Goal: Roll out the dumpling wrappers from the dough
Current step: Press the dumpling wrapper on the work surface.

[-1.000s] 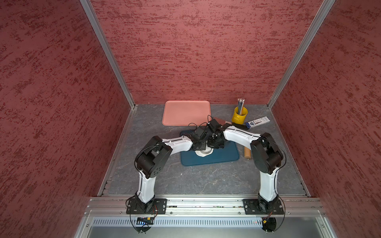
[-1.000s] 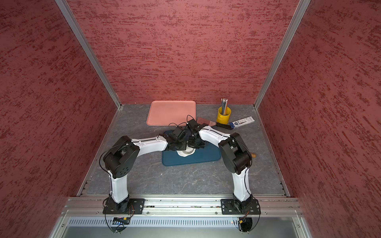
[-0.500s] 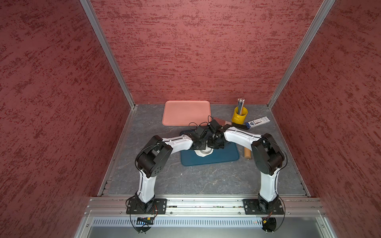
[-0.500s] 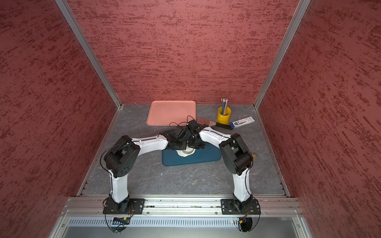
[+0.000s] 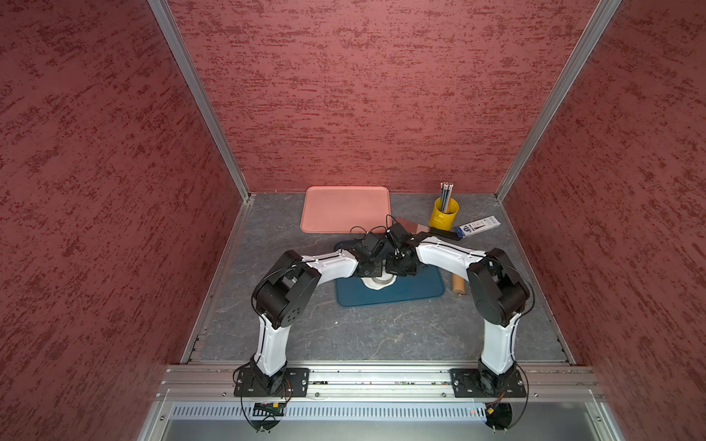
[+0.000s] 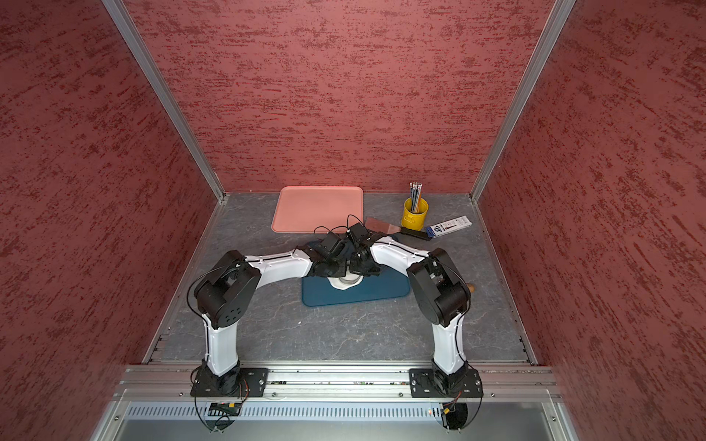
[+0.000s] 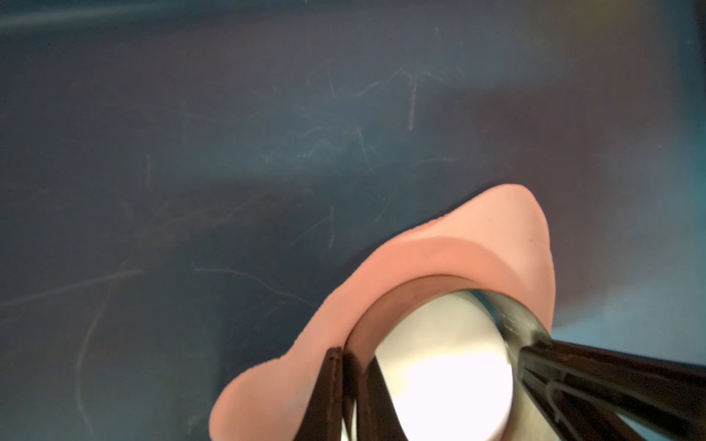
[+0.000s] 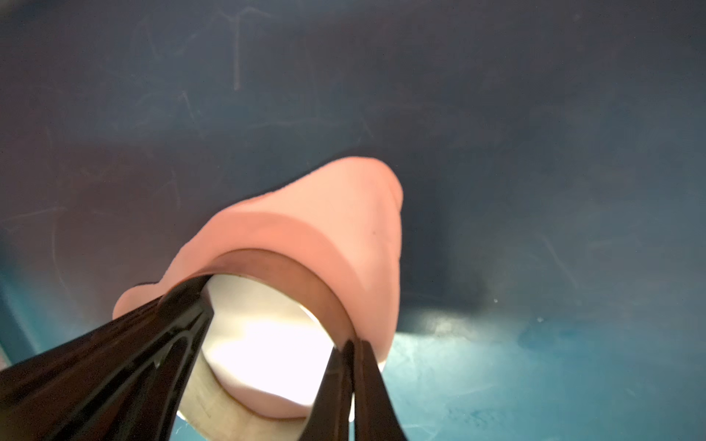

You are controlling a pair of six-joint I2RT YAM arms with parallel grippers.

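1. Left wrist view: we've got the left gripper (image 7: 350,361) pinched tight on the wall of the metal ring cutter (image 7: 405,296), one finger outside the ring and one inside. The dough (image 7: 439,248) sits right under the tips and spreads out past the ring, away from the gripper. It reads pinkish in this view. Inside the ring there's a bright round patch, too blown out for us to say more. The right gripper (image 7: 533,345) bites the opposite side of the ring. Beyond the dough it's all scratched blue tray (image 7: 229,152).

2. Right wrist view: pretty much the mirror image. The right gripper (image 8: 352,349) is squeezed onto the ring's wall, and the left gripper (image 8: 187,298) clamps the side across from it. The dough (image 8: 324,229) bulges out from under the ring ahead of the tips and lies flat on the tray (image 8: 535,152).

3. Both top views: the two grippers meet nose to nose over the blue tray (image 5: 420,290). The wrists hide the fingertips, so we can't read the grip from up here. The dough (image 5: 368,285) shows white just under them, with the ring pressed into it. A pink tray (image 5: 344,208) lies beyond the grippers by the back wall. A yellow cup (image 5: 443,217) of pencils stands out past the right gripper. A wooden rolling pin (image 5: 458,284) lies just beside the blue tray's edge on the right arm's side.
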